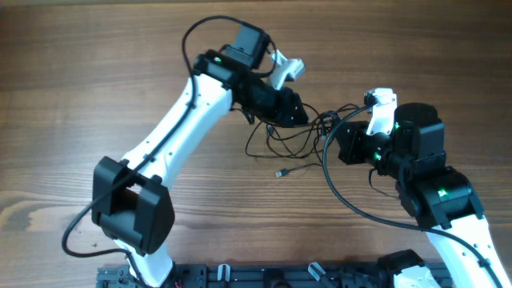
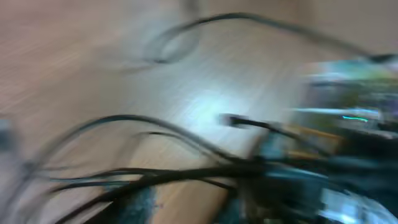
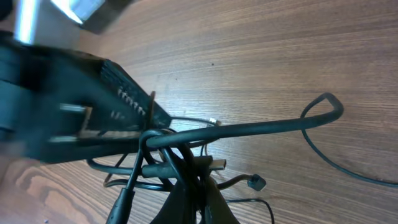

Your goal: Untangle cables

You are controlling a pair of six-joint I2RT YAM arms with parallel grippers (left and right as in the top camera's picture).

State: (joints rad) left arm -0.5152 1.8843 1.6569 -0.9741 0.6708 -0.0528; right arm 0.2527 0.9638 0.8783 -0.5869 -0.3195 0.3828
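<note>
- Two robot arms are meeting over a knot of thin dark cables [image 1: 292, 142] held up above the wooden table [image 1: 96, 64], just above the middle of the overhead frame.
- The right hand [image 3: 189, 186] is clenching a bunch of strands. The pinch shows at the bottom of its own wrist view, with cords fanning out from it toward the left and right.
- The left hand [image 1: 294, 110] is sitting at the knot's upper-left edge. Its wrist picture is smeared with blur, so I cannot tell whether it is gripping a strand or standing released.
- The bundle is running roughly left to right between the two hands. Slack loops are sagging toward the bottom of the frame, and one small plug end [image 1: 282, 173] is dangling loose in the air below the knot.
- The coming pull appears to depend on that left-right line. With the right hand anchoring one side, the left hand is sitting nearer the slack loops, which lie below it and slightly to its left.
</note>
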